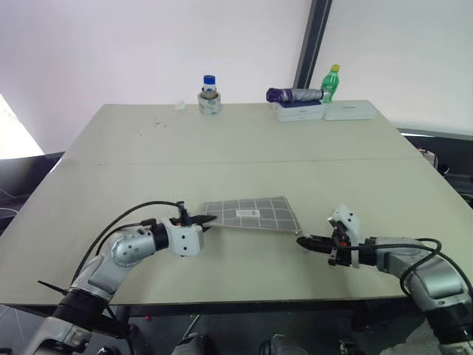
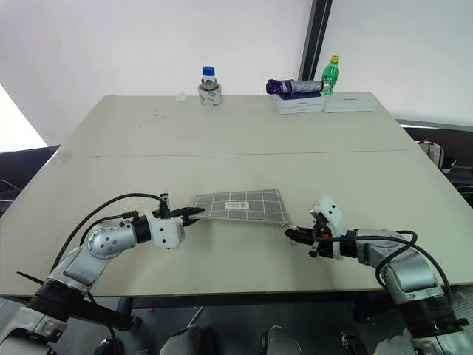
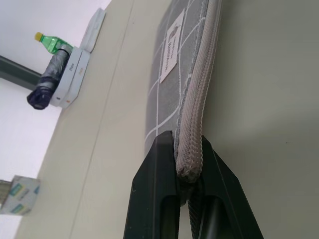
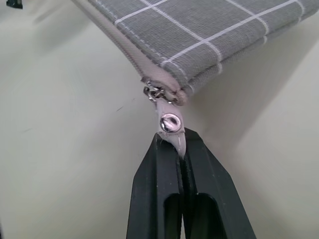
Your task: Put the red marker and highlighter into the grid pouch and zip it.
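Right wrist view shows your right hand (image 4: 180,149) pinching the zipper pull (image 4: 170,127) at the grid pouch's (image 1: 253,214) corner near the worktop's (image 1: 244,140) front edge; left hand (image 3: 188,172) clamps the opposite end. Zipping looks finished; release next.

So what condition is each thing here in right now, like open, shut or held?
grid pouch: tilted up off the table, zipped shut, held at both ends.
zipper pull tab: at the pouch's corner, pinched.
left gripper: shut on the pouch's end.
right gripper: shut on the pull tab.
green bottle: upright, capped.
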Action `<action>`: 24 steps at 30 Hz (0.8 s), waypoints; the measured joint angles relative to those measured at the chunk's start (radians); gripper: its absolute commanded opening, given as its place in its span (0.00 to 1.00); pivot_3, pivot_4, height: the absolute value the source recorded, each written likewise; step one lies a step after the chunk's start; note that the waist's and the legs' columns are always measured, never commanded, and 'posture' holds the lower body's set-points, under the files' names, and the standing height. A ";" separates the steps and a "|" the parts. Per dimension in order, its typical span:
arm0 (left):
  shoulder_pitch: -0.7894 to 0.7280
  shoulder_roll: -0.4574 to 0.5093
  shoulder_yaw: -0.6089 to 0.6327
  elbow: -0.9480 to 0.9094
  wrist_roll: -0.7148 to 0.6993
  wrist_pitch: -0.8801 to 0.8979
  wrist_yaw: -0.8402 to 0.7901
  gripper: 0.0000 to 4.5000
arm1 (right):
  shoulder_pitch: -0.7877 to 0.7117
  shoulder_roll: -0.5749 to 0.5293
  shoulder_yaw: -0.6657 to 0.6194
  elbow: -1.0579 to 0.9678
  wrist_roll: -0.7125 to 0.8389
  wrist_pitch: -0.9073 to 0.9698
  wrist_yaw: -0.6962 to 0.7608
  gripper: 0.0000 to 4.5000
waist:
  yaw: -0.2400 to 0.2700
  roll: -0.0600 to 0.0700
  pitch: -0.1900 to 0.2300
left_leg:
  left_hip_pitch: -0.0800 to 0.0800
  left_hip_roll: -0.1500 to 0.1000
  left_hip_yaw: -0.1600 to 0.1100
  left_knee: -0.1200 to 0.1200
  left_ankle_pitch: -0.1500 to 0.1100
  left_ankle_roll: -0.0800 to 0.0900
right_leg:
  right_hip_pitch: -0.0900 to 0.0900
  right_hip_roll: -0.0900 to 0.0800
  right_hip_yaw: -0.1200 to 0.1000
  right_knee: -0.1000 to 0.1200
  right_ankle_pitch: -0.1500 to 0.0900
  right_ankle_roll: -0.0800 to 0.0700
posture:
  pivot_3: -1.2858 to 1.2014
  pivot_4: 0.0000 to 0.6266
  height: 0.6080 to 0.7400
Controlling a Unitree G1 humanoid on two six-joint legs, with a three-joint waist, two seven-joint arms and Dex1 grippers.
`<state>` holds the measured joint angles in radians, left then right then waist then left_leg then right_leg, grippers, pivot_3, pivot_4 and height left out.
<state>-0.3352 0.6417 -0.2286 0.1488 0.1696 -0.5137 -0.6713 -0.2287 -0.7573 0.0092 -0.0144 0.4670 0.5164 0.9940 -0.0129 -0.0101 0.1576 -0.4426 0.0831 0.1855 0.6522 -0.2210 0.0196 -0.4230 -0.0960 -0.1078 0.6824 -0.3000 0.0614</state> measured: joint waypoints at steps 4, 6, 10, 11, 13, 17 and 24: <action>0.018 0.018 0.055 0.073 -0.078 0.047 -0.029 0.59 | -0.032 -0.002 -0.027 0.090 -0.025 -0.019 -0.006 0.20 | 0.000 0.000 0.000 | 0.000 0.000 0.000 0.000 0.000 0.000 | 0.000 0.000 0.000 0.000 0.000 0.000 | 0.52 0.24 1.00; 0.020 -0.006 0.090 0.068 -0.143 0.078 -0.031 0.82 | -0.058 0.020 -0.027 0.101 -0.029 -0.041 -0.004 0.43 | 0.000 0.000 0.000 | 0.000 0.000 0.000 0.000 0.000 0.000 | 0.000 0.000 0.000 0.000 0.000 0.000 | 0.52 0.24 1.00; 0.067 -0.001 0.157 -0.008 -0.252 0.141 -0.057 1.00 | -0.090 0.035 -0.026 0.100 -0.042 -0.104 0.012 0.92 | -0.001 0.000 0.000 | 0.000 0.000 0.000 0.000 0.000 0.000 | 0.000 0.000 0.000 0.000 0.000 0.000 | 0.52 0.24 1.00; 0.092 0.014 0.177 -0.015 -0.275 0.153 -0.068 1.00 | -0.090 0.025 -0.026 0.100 -0.053 -0.116 0.023 0.99 | -0.001 0.000 0.000 | 0.000 0.000 0.001 0.000 0.000 0.000 | 0.000 0.000 0.000 0.000 0.000 0.000 | 0.52 0.24 1.00; 0.153 0.043 0.229 -0.019 -0.322 0.179 -0.093 1.00 | -0.076 -0.023 -0.023 0.099 -0.075 -0.142 0.061 0.99 | -0.002 0.000 0.000 | 0.000 0.000 0.001 0.000 0.000 0.000 | 0.000 0.000 0.000 0.000 0.000 0.000 | 0.52 0.24 1.00; 0.280 0.078 0.331 -0.075 -0.413 0.235 -0.127 1.00 | -0.079 -0.096 -0.023 0.105 -0.125 -0.196 0.106 0.99 | -0.003 0.000 0.001 | 0.000 0.000 0.001 0.000 0.000 0.000 | 0.000 -0.001 0.000 0.000 0.000 0.000 | 0.52 0.24 1.00; 0.444 0.095 0.484 -0.230 -0.576 0.384 -0.145 1.00 | -0.154 -0.150 -0.064 0.190 -0.151 -0.285 0.152 0.99 | -0.002 0.000 0.001 | 0.000 0.000 0.000 0.000 0.000 0.000 | 0.000 -0.003 0.000 -0.001 0.000 0.000 | 0.52 0.24 1.00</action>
<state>0.1092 0.7363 0.2555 -0.0810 -0.4066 -0.1295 -0.8159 -0.3827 -0.9076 -0.0552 0.1756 0.3156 0.2318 1.1455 -0.0150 -0.0105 0.1584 -0.4425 0.0835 0.1856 0.6520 -0.2214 0.0192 -0.4232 -0.0986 -0.1074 0.6816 -0.3003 0.0611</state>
